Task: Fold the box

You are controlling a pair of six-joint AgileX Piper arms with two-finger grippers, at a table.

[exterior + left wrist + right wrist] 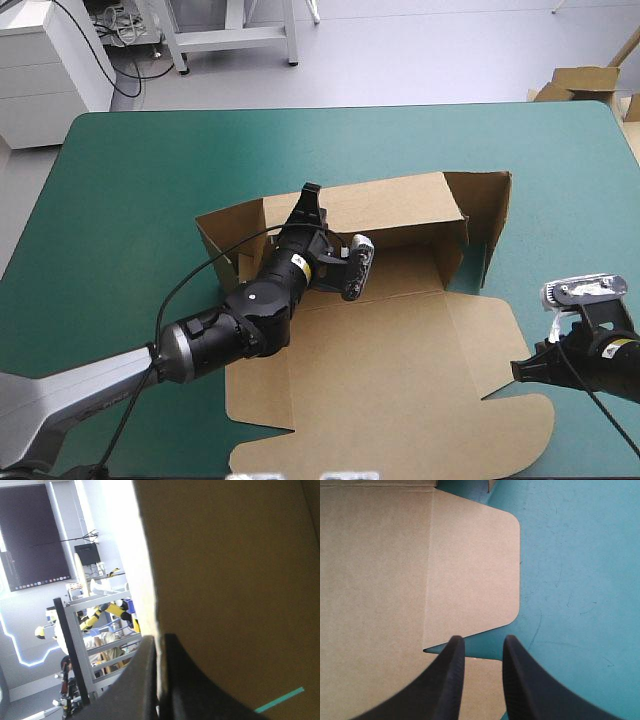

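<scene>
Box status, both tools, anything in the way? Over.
Left tool shut on the box, at its raised far wall. Right tool open, above the flap edge, gripping nothing. Near panel flat on the teal-green cover. Nothing blocking.

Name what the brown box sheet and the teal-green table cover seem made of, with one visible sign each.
The brown box: likely corrugated cardboard, matt; faint parallel ribbing and pressed fold lines. The teal-green cover: perhaps rubber or vinyl mat, matt; fine scuff marks, no weave visible.
</scene>
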